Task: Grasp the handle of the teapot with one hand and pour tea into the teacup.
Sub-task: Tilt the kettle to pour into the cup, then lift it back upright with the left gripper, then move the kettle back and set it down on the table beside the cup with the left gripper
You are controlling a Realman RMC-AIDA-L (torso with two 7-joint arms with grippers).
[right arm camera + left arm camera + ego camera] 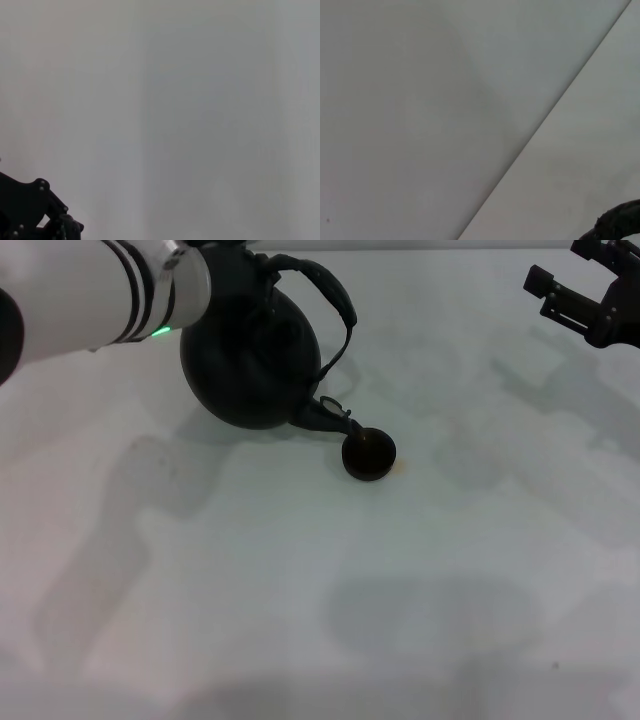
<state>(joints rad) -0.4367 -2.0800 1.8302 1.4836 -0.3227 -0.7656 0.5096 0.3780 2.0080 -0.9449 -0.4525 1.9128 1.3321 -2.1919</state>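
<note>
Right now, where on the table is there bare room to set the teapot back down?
The near half of the table, in front of the teacup, is bare, as is the stretch between the teacup and the right gripper. It is crowded far left, where the left arm tilts the teapot, spout over the teacup.

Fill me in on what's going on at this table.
The left arm holds the teapot tipped over, its spout down at the rim of the teacup, so a pour looks under way. The arm hides its own tool, so the grip on the handle can't be seen. The right tool is parked at the far right, off the table, touching nothing.
</note>
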